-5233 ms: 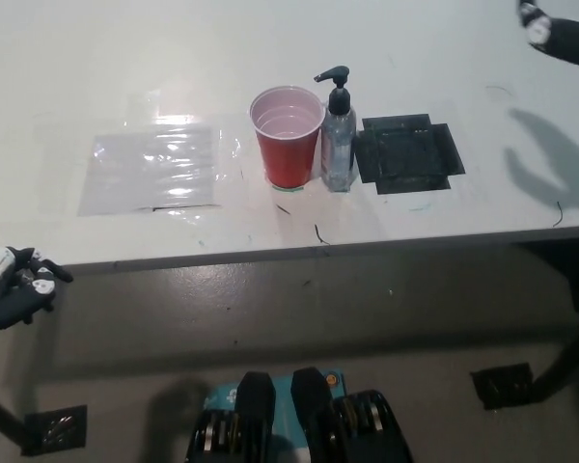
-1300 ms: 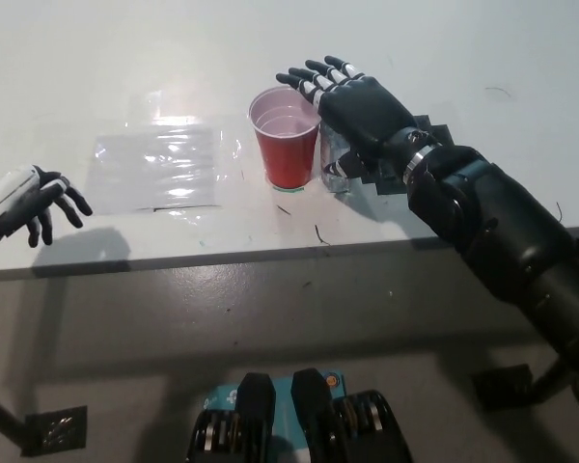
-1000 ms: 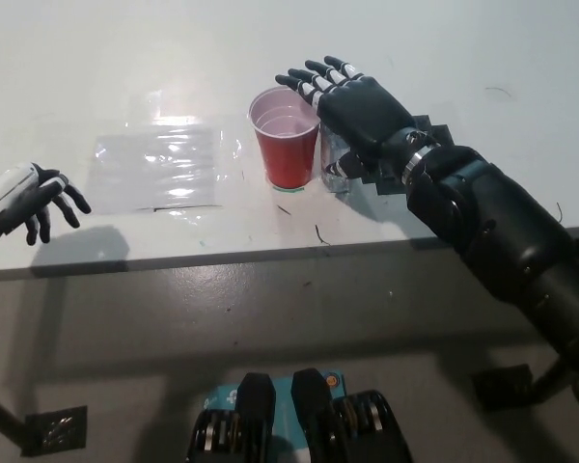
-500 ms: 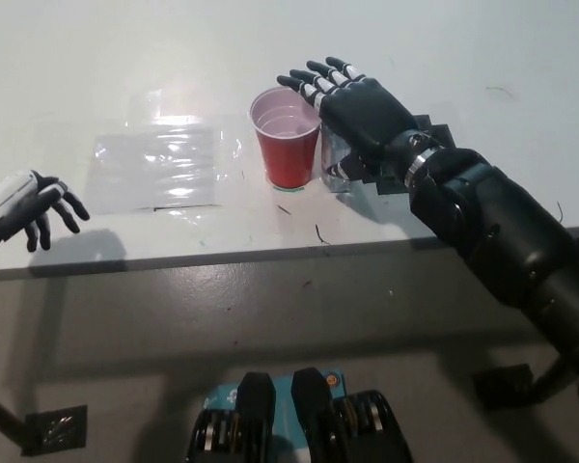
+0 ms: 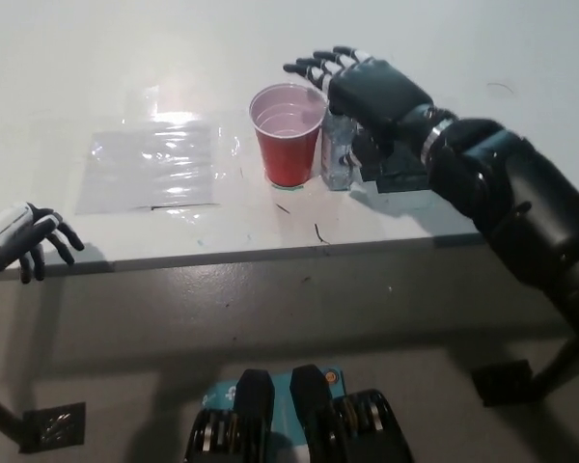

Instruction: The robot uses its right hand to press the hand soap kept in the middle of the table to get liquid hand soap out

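white table (image 5: 125,58) | grey floor (image 5: 270,318) | glare on tabletop

The black right arm reached in from the lower right, its right hand (image 5: 372,87) flat, palm down, fingers spread toward the table's middle. The white left hand (image 5: 24,246) hung open off the table's near edge.

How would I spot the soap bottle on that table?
Find the red cup near the middle of the white table. The soap bottle stands just beside it, under the black right hand. Unlike the cup, it is clear and slim.
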`<state>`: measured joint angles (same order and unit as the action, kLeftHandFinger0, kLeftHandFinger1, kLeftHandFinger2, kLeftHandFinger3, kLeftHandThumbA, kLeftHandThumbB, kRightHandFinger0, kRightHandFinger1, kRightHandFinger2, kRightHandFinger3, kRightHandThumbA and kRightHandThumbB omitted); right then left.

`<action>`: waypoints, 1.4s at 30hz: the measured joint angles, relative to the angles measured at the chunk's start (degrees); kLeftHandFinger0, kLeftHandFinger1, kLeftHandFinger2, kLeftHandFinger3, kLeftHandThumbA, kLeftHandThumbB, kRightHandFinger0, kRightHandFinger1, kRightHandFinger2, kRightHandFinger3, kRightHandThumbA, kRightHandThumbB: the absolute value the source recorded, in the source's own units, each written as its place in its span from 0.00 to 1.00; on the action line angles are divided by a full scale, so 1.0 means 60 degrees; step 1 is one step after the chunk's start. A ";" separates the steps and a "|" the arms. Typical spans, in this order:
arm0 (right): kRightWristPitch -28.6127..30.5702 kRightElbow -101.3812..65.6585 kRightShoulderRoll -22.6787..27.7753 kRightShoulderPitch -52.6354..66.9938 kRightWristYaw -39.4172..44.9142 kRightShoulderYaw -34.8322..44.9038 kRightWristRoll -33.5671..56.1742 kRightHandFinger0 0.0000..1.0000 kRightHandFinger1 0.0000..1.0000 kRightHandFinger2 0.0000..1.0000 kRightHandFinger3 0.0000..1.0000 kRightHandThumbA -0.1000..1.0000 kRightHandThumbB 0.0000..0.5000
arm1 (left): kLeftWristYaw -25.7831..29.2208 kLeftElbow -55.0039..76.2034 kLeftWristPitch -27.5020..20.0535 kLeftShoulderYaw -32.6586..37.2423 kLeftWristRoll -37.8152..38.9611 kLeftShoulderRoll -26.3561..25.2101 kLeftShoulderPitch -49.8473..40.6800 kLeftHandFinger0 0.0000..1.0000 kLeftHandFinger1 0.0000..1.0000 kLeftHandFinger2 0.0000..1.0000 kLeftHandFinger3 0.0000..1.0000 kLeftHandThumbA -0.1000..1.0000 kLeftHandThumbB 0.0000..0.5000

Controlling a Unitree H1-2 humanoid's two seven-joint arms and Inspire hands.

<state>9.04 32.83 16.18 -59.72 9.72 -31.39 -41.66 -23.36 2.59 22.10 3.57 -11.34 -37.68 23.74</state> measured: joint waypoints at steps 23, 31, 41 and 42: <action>-0.0623 -0.3142 0.0671 0.0158 0.0981 0.2347 0.0642 1.00 1.00 1.00 1.00 1.00 0.96 | 0.0001 0.0341 0.0181 -0.0210 0.0140 0.0049 -0.0620 0.25 0.25 0.43 0.69 1.00 0.50; -0.0996 -0.4458 0.1025 0.1716 0.0955 0.4059 0.1343 0.45 0.57 0.85 1.00 1.00 0.85 | 0.0017 0.0379 0.0173 -0.0379 0.0245 0.0108 -0.0815 0.22 0.24 0.40 0.70 1.00 0.40; -0.1210 -0.5605 0.1046 0.3882 0.0838 0.6099 0.2619 0.69 0.76 0.87 1.00 1.00 0.56 | 0.0032 0.0426 0.0074 -0.0693 0.0315 0.0267 -0.0950 0.20 0.23 0.39 0.70 1.00 0.39; -0.1207 -0.5601 0.1029 0.4101 0.0776 0.6353 0.2808 0.67 0.75 0.86 1.00 1.00 0.54 | 0.0032 0.0426 0.0052 -0.0714 0.0317 0.0288 -0.0955 0.20 0.23 0.40 0.70 1.00 0.41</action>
<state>1.79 -0.78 22.35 -35.11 14.37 6.73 -24.81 -23.17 5.15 22.41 -0.72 -9.44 -35.95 18.00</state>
